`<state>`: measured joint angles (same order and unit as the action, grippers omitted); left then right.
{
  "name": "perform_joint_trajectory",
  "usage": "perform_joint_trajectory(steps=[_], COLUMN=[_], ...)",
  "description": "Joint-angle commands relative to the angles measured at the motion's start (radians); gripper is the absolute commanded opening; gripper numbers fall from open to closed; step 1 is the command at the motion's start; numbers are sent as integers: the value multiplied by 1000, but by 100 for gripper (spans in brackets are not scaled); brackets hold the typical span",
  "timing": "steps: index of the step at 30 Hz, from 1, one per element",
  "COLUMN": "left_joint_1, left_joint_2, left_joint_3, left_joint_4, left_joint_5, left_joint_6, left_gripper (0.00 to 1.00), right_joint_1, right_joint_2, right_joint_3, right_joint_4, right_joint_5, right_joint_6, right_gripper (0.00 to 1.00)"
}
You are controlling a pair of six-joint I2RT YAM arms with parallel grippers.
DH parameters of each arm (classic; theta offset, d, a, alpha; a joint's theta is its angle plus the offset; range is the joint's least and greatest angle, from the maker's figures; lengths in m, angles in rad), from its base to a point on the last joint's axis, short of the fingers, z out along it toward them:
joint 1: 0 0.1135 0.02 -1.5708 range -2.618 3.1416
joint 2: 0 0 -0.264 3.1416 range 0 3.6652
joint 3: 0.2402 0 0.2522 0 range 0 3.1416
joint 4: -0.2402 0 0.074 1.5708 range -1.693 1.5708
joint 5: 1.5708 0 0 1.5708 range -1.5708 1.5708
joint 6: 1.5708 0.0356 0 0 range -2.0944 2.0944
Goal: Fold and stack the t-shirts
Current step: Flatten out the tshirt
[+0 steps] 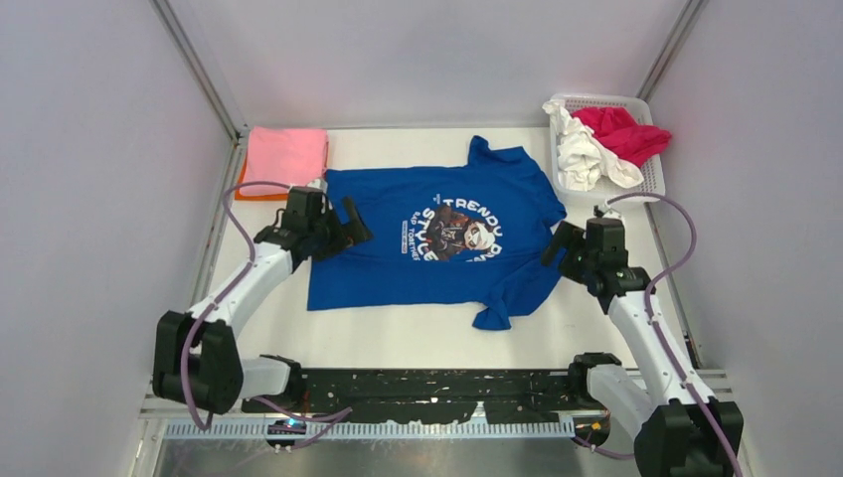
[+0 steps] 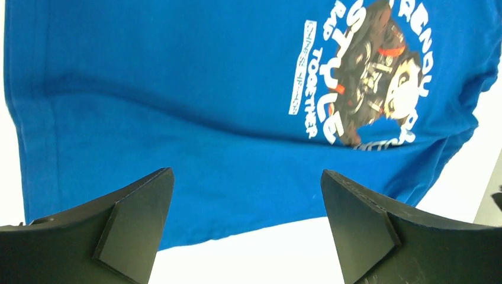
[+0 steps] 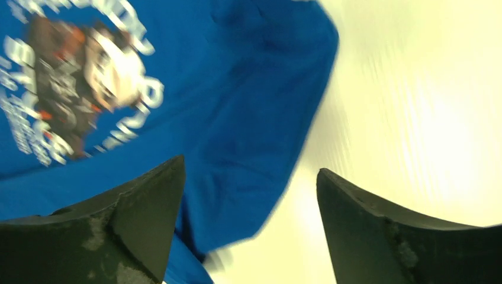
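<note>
A royal-blue t-shirt (image 1: 437, 234) lies spread flat in the middle of the table, its round dark graphic and white lettering facing up. My left gripper (image 1: 343, 231) hovers open over the shirt's left edge. In the left wrist view the left gripper (image 2: 247, 189) has the blue cloth (image 2: 177, 89) and its edge between the wide-apart fingers, gripping nothing. My right gripper (image 1: 557, 243) stands open at the shirt's right edge. In the right wrist view the right gripper (image 3: 248, 177) is empty above a blue sleeve (image 3: 237, 89).
A folded pink t-shirt (image 1: 286, 157) lies on an orange one (image 1: 260, 196) at the back left. A white mesh basket (image 1: 651, 177) at the back right holds a white t-shirt (image 1: 582, 154) and a crimson one (image 1: 621, 132). Grey walls close in both sides.
</note>
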<state>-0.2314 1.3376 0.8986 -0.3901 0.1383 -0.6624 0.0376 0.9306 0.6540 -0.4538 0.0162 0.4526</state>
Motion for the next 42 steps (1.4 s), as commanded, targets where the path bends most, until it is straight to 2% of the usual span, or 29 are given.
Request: perform_joint_trajectory(steps=[1,5,8,14,19,20,21,22,24,28,30,33,38,40,41,42], left_joint_1=[-4,-4,-1,16,21,23,27,33,47,69,70,74,76,77,77,77], left_joint_2=[-98,-111,-71,73,134,144,150,156,162,156,151,142,139,139,139,135], left_joint_3=[-141,-240,-264,-188,-161,-157,-155,-153,-153,-166,-167,-172,-173,-169,-169,-168], left_joint_4=[18,81,134,164,176,173,169,166,157,146,136,125,116,115,116,116], left_joint_5=[-33,-38,-38,44,44,38,38,37,29,13,-1,-12,-22,-13,-5,2], left_joint_6=[-8,-15,-18,-14,-17,-17,-16,-15,-13,-11,-11,-9,-8,-8,-7,-6], left_gripper=[100,100,100,100,100,100,100,100,100,100,100,100,100,100,100,100], right_joint_1=[41,158,244,331,355,355,356,355,356,359,358,365,366,366,365,366], right_joint_2=[-41,6,63,208,243,256,263,270,262,225,224,214,183,196,213,222], right_joint_3=[-91,-121,-134,-142,-165,-168,-166,-163,-137,1,137,244,334,344,345,344], right_joint_4=[-173,-151,-74,22,56,69,76,80,53,-141,-294,-572,-762,-788,-789,-787], right_joint_5=[13,32,37,21,56,62,63,69,85,91,89,201,303,345,365,375], right_joint_6=[42,85,136,174,207,211,213,213,200,101,53,35,53,58,58,62], right_gripper=[82,75,71,63,50,38,31,17,7,5,5,5,5,14,31,39])
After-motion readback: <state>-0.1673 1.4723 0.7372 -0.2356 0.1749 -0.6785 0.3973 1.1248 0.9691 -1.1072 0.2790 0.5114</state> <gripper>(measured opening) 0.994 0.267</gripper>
